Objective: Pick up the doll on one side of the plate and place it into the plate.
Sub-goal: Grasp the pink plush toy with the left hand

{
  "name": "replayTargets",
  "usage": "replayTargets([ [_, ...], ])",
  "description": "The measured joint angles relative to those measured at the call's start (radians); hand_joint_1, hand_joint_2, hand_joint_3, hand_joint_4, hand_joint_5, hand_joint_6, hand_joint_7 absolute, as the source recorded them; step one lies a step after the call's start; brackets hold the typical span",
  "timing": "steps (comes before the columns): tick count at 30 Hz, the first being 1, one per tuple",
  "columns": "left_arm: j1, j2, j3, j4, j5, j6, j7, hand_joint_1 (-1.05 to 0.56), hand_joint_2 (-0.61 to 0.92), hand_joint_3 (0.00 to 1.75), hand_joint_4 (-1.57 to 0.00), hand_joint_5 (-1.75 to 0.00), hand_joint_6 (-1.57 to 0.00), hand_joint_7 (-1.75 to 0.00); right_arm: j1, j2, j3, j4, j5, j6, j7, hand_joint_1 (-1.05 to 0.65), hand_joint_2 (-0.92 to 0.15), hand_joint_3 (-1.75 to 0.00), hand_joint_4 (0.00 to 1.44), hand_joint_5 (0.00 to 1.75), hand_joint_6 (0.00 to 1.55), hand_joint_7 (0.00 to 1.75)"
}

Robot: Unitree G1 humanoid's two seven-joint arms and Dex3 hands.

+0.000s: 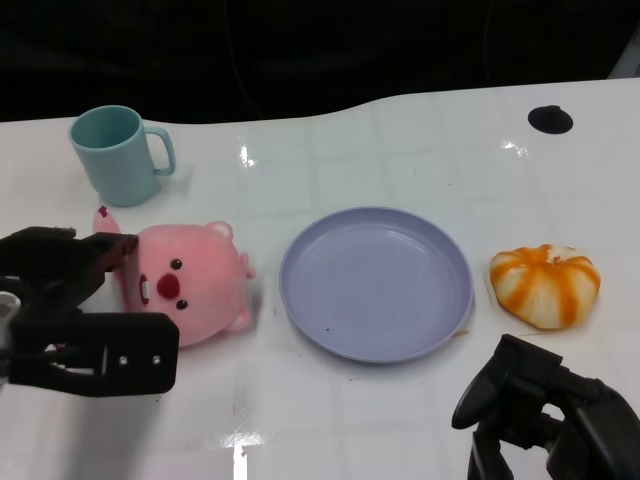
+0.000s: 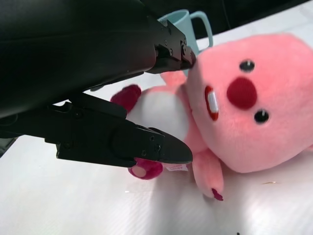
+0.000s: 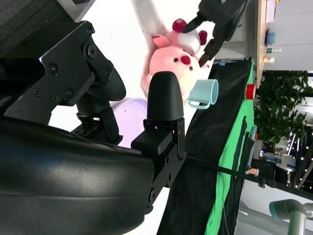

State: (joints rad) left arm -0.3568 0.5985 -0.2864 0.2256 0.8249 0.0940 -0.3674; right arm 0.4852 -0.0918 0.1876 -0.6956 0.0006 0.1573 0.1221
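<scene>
The pink plush doll (image 1: 190, 283) lies face-up on the bench (image 1: 400, 420), between the spread fingers of the left robot hand (image 1: 75, 310), not yet gripped; it looks soft, light and squashy, so I would pinch its white belly or round head; the lavender plate (image 1: 376, 282) sits just beyond; the right robot hand (image 1: 545, 415) holds nothing, fingers nearly closed.

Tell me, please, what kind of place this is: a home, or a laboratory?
Probably a laboratory or test room, not a home. The white table holds staged items: a pink doll, an empty plate and a cup. The right wrist view shows a green cloth screen.
</scene>
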Motion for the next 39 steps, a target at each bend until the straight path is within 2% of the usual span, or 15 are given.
replayTargets([
  [6, -0.060, -0.041, -0.066, 0.190, 0.026, -0.030, 0.148, -0.69, 0.92, 0.05, -0.08, -0.07, -0.16, -0.01, 0.003, 0.000, 0.000, -0.002, 0.000, 0.004, -0.001, 0.08, -0.43, -1.37, 0.73, 1.75, 0.62, 1.54],
  [11, -0.102, -0.061, -0.100, 0.347, 0.007, -0.086, 0.231, -0.55, 0.92, 0.11, -0.21, -0.11, -0.33, -0.06, 0.004, -0.001, -0.001, -0.003, 0.001, 0.009, -0.001, 0.06, -0.43, -1.36, 0.73, 1.75, 0.62, 1.53],
  [15, -0.151, -0.065, -0.106, 0.448, -0.033, -0.141, 0.251, -0.39, 0.92, 0.14, -0.52, -0.11, -0.57, -0.04, 0.003, -0.003, -0.004, -0.003, 0.002, 0.016, 0.000, 0.07, -0.43, -1.36, 0.72, 1.75, 0.62, 1.53],
  [18, -0.180, -0.075, -0.108, 0.520, -0.057, -0.181, 0.301, -0.28, 0.92, 0.12, -0.80, -0.21, -0.79, -0.11, 0.002, -0.005, -0.011, -0.002, 0.004, 0.016, 0.003, 0.08, -0.43, -1.36, 0.72, 1.75, 0.62, 1.53],
  [19, -0.186, -0.081, -0.107, 0.545, -0.066, -0.199, 0.328, -0.24, 0.92, 0.13, -0.90, -0.33, -0.92, -0.15, 0.002, -0.006, -0.012, -0.002, 0.004, 0.016, 0.003, 0.08, -0.43, -1.36, 0.72, 1.75, 0.62, 1.53],
  [21, -0.194, -0.089, -0.103, 0.592, -0.090, -0.240, 0.382, -0.19, 0.92, 0.16, -0.87, -0.92, -1.09, -0.25, 0.002, -0.009, -0.016, -0.001, 0.004, 0.016, 0.004, 0.07, -0.43, -1.35, 0.71, 1.75, 0.62, 1.53],
  [22, -0.199, -0.091, -0.104, 0.612, -0.094, -0.263, 0.404, -0.18, 0.92, 0.16, -0.85, -1.25, -1.10, -0.46, 0.003, -0.010, -0.019, -0.001, 0.004, 0.016, 0.004, 0.07, -0.43, -1.35, 0.71, 1.75, 0.62, 1.53],
  [23, -0.205, -0.091, -0.108, 0.629, -0.096, -0.282, 0.422, -0.17, 0.92, 0.20, -0.82, -1.49, -0.98, -0.90, 0.004, -0.010, -0.020, -0.001, 0.004, 0.016, 0.004, 0.07, -0.43, -1.34, 0.71, 1.75, 0.62, 1.53],
  [24, -0.212, -0.091, -0.114, 0.644, -0.097, -0.298, 0.435, -0.17, 0.92, 0.26, -0.80, -1.64, -0.84, -1.29, 0.004, -0.011, -0.021, -0.001, 0.004, 0.016, 0.004, 0.07, -0.44, -1.34, 0.71, 1.75, 0.62, 1.53],
  [26, -0.223, -0.092, -0.127, 0.659, -0.097, -0.308, 0.448, -0.18, 0.92, 0.31, -0.80, -1.72, -0.68, -1.65, 0.004, -0.011, -0.022, -0.001, 0.004, 0.016, 0.004, 0.07, -0.44, -1.34, 0.71, 1.75, 0.61, 1.53],
  [29, -0.227, -0.093, -0.132, 0.660, -0.105, -0.308, 0.449, -0.19, 0.91, 0.33, -0.79, -1.74, -0.63, -1.74, 0.004, -0.014, -0.027, -0.001, 0.005, 0.016, 0.005, 0.06, -0.44, -1.35, 0.71, 1.75, 0.61, 1.53],
  [34, -0.205, -0.097, -0.123, 0.629, -0.130, -0.303, 0.491, -0.19, 0.89, 0.31, -0.83, -1.75, -0.62, -1.75, 0.004, -0.015, -0.032, -0.001, 0.006, 0.016, 0.006, 0.06, -0.44, -1.36, 0.72, 1.75, 0.61, 1.53],
  [35, -0.192, -0.099, -0.111, 0.616, -0.141, -0.302, 0.507, -0.19, 0.84, 0.42, -0.86, -1.75, -0.64, -1.75, 0.004, -0.015, -0.032, -0.001, 0.007, 0.015, 0.006, 0.06, -0.44, -1.36, 0.72, 1.75, 0.61, 1.53],
  [36, -0.177, -0.103, -0.098, 0.605, -0.157, -0.301, 0.523, -0.19, 0.71, 0.69, -0.88, -1.75, -0.67, -1.75, 0.004, -0.015, -0.032, -0.001, 0.007, 0.014, 0.006, 0.06, -0.44, -1.36, 0.72, 1.75, 0.61, 1.53],
  [39, -0.139, -0.119, -0.063, 0.574, -0.183, -0.304, 0.581, -0.17, 0.56, 1.00, -0.91, -1.75, -0.70, -1.75, 0.004, -0.015, -0.031, 0.000, 0.007, 0.008, 0.006, 0.05, -0.43, -1.36, 0.72, 1.75, 0.61, 1.53],
])
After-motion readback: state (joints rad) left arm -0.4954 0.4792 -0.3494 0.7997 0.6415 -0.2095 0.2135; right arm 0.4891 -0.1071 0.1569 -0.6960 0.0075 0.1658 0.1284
